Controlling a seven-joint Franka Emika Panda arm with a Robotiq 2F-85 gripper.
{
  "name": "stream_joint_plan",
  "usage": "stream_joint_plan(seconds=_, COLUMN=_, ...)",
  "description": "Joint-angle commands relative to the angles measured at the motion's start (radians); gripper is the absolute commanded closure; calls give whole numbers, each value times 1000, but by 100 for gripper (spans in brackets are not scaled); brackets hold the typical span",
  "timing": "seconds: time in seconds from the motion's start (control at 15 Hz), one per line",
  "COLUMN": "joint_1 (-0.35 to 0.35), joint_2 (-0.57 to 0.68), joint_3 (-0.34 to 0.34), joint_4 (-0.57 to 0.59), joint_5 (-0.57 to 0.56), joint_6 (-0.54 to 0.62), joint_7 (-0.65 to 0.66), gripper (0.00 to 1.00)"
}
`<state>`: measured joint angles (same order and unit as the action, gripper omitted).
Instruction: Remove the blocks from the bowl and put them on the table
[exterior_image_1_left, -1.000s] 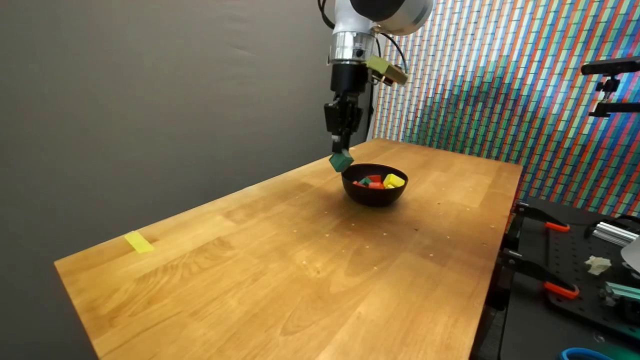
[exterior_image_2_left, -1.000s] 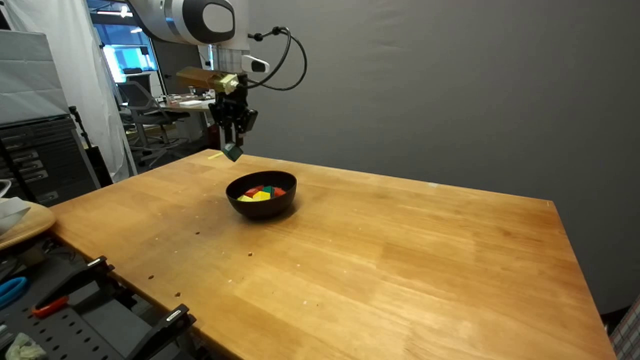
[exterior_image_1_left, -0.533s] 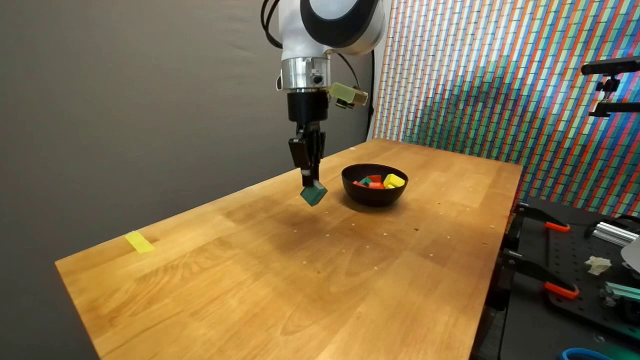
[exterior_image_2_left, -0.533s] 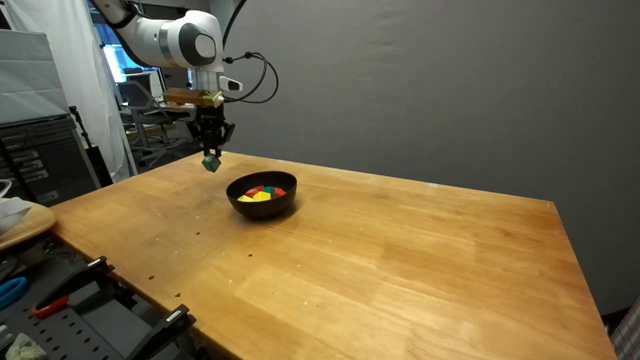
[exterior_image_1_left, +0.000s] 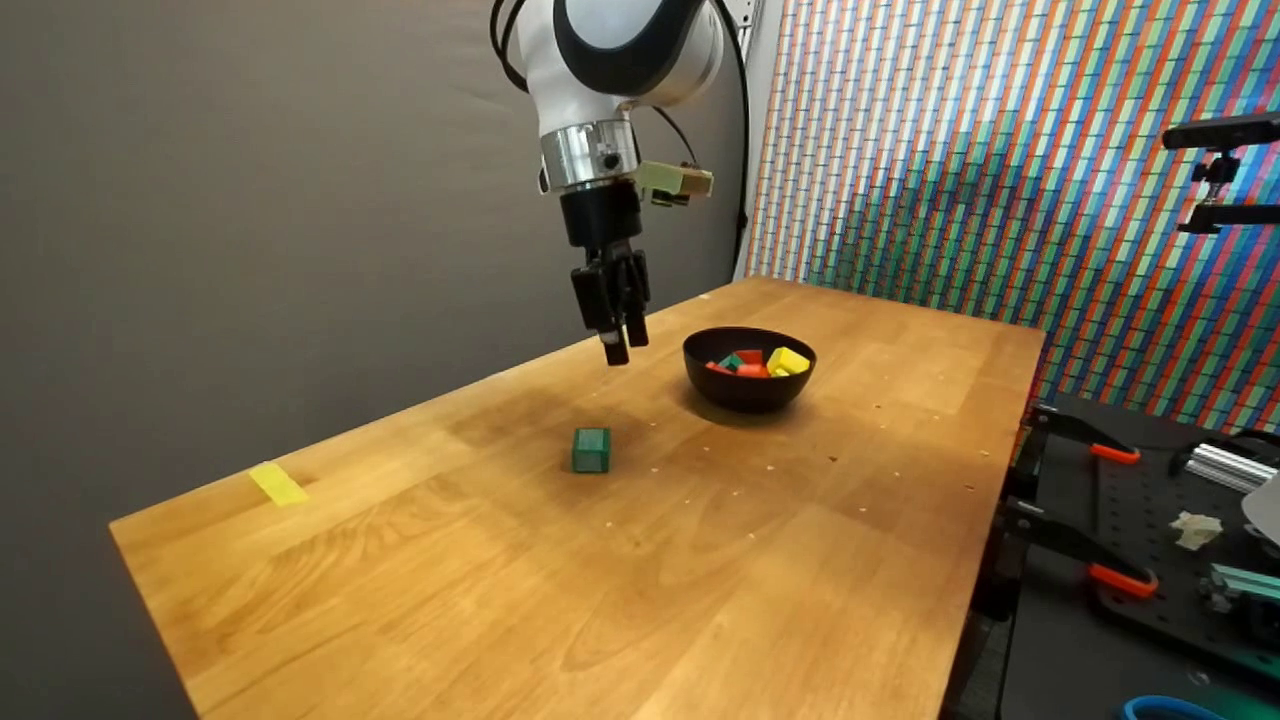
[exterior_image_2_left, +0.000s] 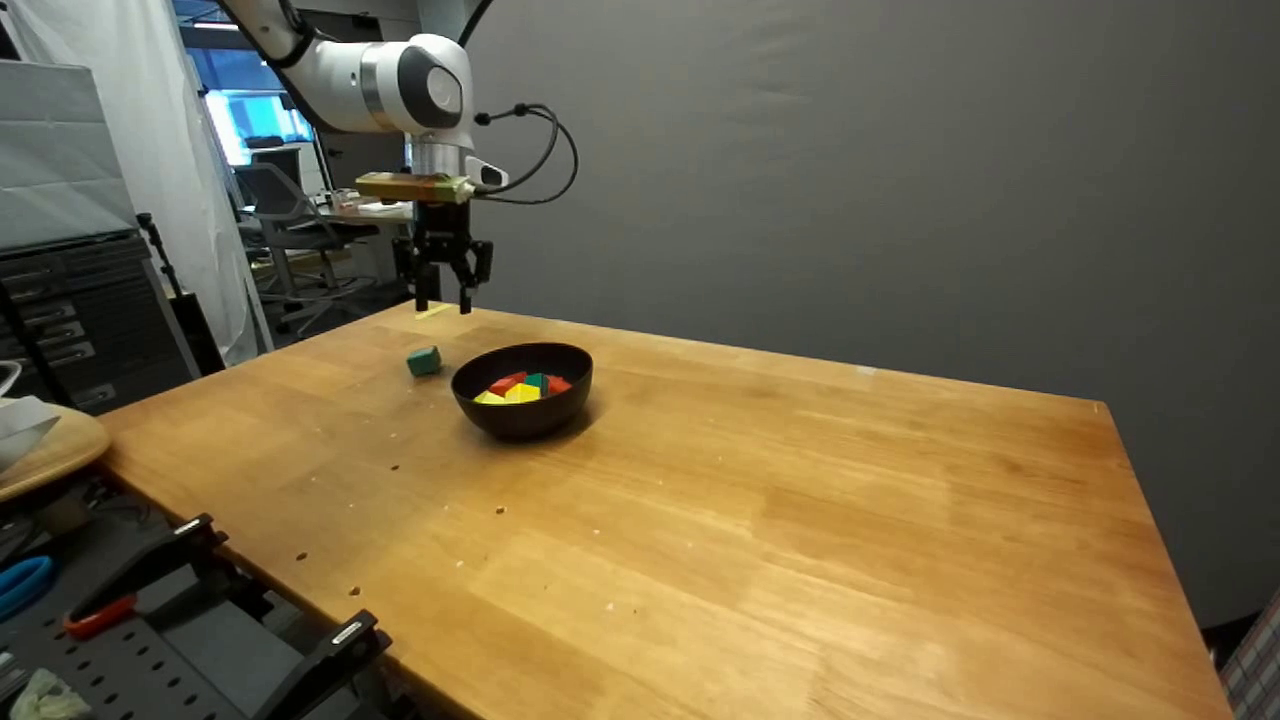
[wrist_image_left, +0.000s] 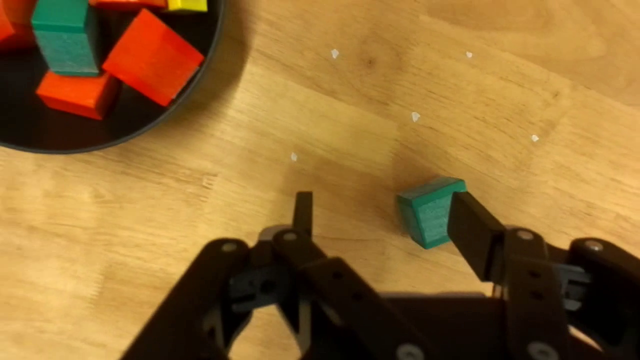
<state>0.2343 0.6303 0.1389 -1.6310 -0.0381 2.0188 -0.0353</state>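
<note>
Wrist view & both exterior views: long wood-grain table is stretching beneath my pincer, which is hanging above it w/ jaws spread apart. Round black bowl is sitting upright on the table, w/ red blocks, min. 1 green block & min. 1 yellow block lying inside. Loose green cube is lying on the table, nr the bowl, apart from it; in wrist view I'm hiding pt of it. Tiny white flecks are dotting the table nearby.
</note>
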Motion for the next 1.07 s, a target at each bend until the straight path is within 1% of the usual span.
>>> stream_joint_plan(seconds=0.0, joint_1=-18, joint_2=-105, joint_3=-6, joint_4=-30, joint_5=-20, joint_6=-130, joint_7=-21, gripper=1)
stream_joint_plan(seconds=0.2, joint_1=-46, joint_2=-181, joint_3=-31, joint_4=-93, joint_5=-15, joint_6=-203, joint_7=12, gripper=0)
stream_joint_plan(seconds=0.33, joint_1=-79, joint_2=-214, joint_3=-59, joint_4=-151, joint_5=5, joint_6=-202, joint_7=50, gripper=0)
stream_joint_plan(seconds=0.53, joint_1=-149, joint_2=-220, joint_3=-85, joint_4=-224, joint_5=55, joint_6=-196, joint_7=33, gripper=0)
stream_joint_plan(seconds=0.67, joint_1=-191, joint_2=-203, joint_3=-99, joint_4=-272, joint_5=104, joint_6=-145, joint_7=43, gripper=0)
stream_joint_plan(seconds=0.73, joint_1=-203, joint_2=-205, joint_3=-109, joint_4=-313, joint_5=127, joint_6=-67, joint_7=72, gripper=0)
stream_joint_plan(seconds=0.87, joint_1=-221, joint_2=-213, joint_3=-118, joint_4=-385, joint_5=157, joint_6=88, joint_7=83, gripper=0)
stream_joint_plan(seconds=0.93, joint_1=-216, joint_2=-179, joint_3=-114, joint_4=-310, joint_5=121, joint_6=-19, joint_7=55, gripper=0)
stream_joint_plan(seconds=1.0, joint_1=-224, joint_2=-179, joint_3=-118, joint_4=-337, joint_5=130, joint_6=32, joint_7=59, gripper=0)
